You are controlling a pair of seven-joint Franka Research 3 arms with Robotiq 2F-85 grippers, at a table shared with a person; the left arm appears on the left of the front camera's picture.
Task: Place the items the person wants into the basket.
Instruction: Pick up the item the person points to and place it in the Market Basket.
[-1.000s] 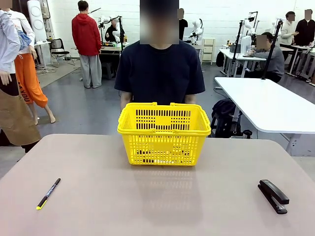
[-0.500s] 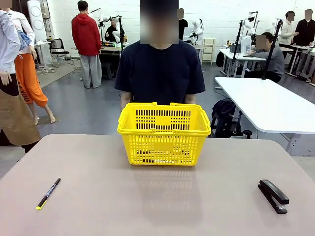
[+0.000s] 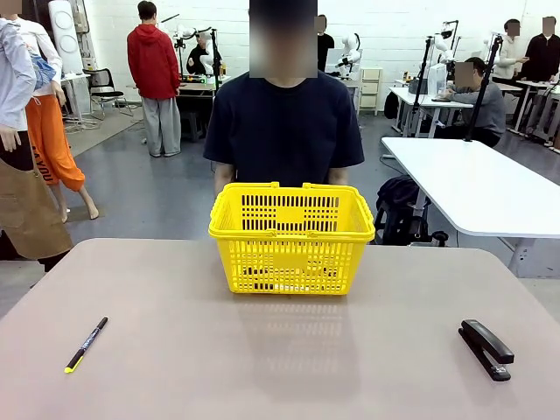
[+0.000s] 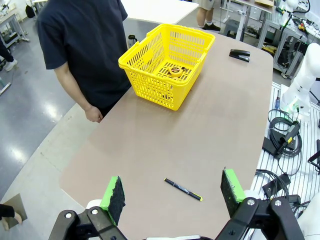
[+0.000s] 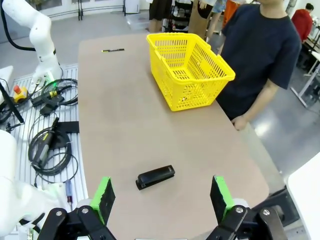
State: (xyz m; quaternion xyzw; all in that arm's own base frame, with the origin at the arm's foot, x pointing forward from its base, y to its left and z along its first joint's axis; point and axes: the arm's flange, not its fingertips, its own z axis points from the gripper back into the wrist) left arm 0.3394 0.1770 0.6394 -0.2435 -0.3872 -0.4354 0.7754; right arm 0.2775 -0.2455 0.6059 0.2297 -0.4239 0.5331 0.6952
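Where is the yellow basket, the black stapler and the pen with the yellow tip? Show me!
basket [image 3: 291, 234], front view, on its near rim.
stapler [image 5: 155, 177], right wrist view, middle of its black body.
pen [image 4: 183, 189], left wrist view, middle of its barrel.

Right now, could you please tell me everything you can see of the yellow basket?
The basket is bright yellow plastic, rectangular, with slotted lattice sides and its handles folded down on the rim. It stands upright on the table's far middle, just in front of the person. Inside lies a round yellow tape measure among other small items. No gripper or hand touches it.
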